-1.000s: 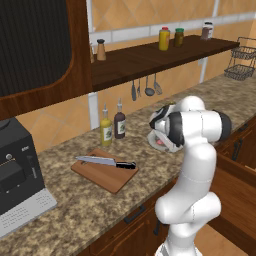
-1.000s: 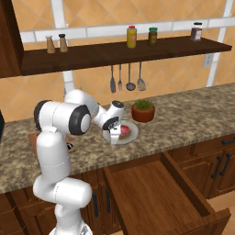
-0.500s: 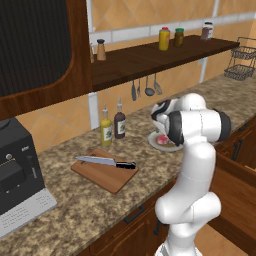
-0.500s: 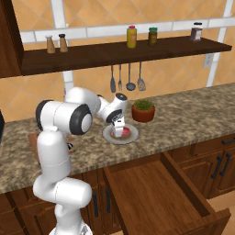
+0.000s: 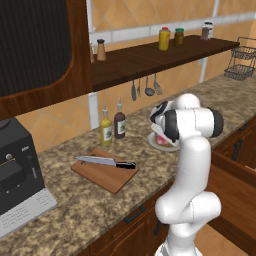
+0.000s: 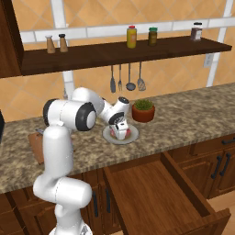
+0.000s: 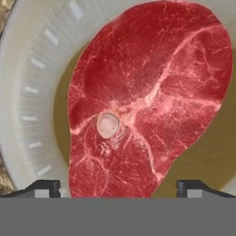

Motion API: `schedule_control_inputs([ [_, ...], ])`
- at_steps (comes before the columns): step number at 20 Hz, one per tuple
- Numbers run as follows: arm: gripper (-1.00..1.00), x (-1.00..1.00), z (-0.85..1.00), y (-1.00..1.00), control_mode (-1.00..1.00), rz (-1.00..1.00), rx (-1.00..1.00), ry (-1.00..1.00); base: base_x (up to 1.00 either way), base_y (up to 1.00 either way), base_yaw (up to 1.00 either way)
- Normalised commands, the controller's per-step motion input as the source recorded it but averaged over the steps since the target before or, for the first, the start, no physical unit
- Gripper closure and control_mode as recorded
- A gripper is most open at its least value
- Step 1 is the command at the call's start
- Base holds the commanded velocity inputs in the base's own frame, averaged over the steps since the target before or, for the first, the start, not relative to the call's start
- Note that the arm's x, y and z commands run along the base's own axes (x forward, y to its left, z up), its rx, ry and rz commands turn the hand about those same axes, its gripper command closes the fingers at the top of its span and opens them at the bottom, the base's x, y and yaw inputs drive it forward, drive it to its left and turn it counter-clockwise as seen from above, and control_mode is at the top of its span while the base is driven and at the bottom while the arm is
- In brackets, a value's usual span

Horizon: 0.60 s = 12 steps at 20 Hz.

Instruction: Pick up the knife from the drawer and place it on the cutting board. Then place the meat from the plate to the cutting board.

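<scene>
The steak [image 7: 147,99], deep red with pale marbling and a round white bone spot, lies on the ridged white plate [image 7: 27,106]. The gripper [image 7: 118,186] hangs close above, fingers spread wide.

Long silver-bladed kitchen knife with black handle [image 5: 106,162], flat and slightly diagonal on the rectangular light-brown wooden cutting board [image 5: 103,175], blade pointing left. Oval red-pink raw steak with pale marbling and a small round bone [image 7: 147,99], flat in the round pale grey-white ribbed plate [image 7: 27,101] on the speckled stone counter. Wide dark reddish-brown wooden drawer [image 6: 153,195], pulled fully open below the counter edge, nothing visible inside.
</scene>
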Motion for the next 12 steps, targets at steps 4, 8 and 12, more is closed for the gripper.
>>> schedule_control_inputs([
  [4, -1.00, 0.29, 0.00, -0.01, -1.00, 0.06, 0.00, 0.00, 0.00, 0.00, 0.00],
  [8, -1.00, 0.12, -0.12, -0.01, -1.00, 0.03, -0.01, 0.00, 0.00, 0.00, 0.00],
  [12, 1.00, -0.06, -0.24, 0.00, -1.00, 0.00, -0.03, 0.00, 0.00, 0.00, 0.00],
])
